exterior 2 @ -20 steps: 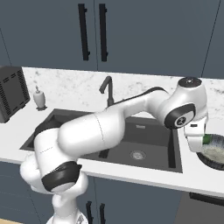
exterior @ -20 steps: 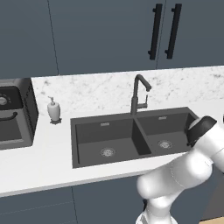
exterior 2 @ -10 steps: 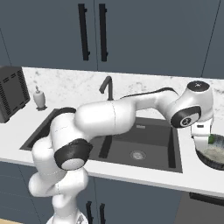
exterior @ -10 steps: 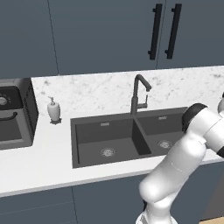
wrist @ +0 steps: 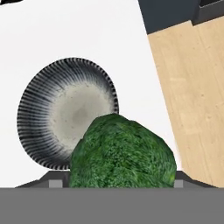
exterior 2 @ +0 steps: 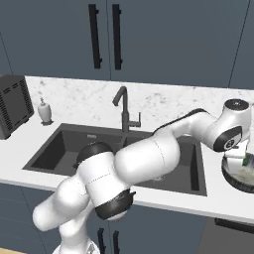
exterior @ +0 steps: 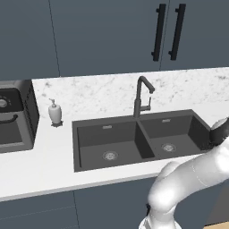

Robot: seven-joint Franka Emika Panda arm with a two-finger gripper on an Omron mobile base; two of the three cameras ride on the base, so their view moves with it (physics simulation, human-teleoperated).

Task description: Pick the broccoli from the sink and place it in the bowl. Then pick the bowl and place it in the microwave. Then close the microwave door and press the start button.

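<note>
I hold my gripper (exterior 2: pixel 246 159) closed around the broccoli (wrist: pixel 122 153), a lumpy green floret, above the bowl (wrist: pixel 65 116). The bowl sits on the white counter (wrist: pixel 65 30) to the right of the dark double sink (exterior: pixel 138 138), near the counter's front edge over the wooden floor (wrist: pixel 192 96). Both sink basins lie open beneath the gooseneck tap (exterior: pixel 143 95).

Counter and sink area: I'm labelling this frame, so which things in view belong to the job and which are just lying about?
Job:
- broccoli, held between the claw fingers above the bowl
- bowl on the counter right of the sink
- sink, both basins bare

Lying about:
- soap dispenser
- tap
- toaster oven
</note>
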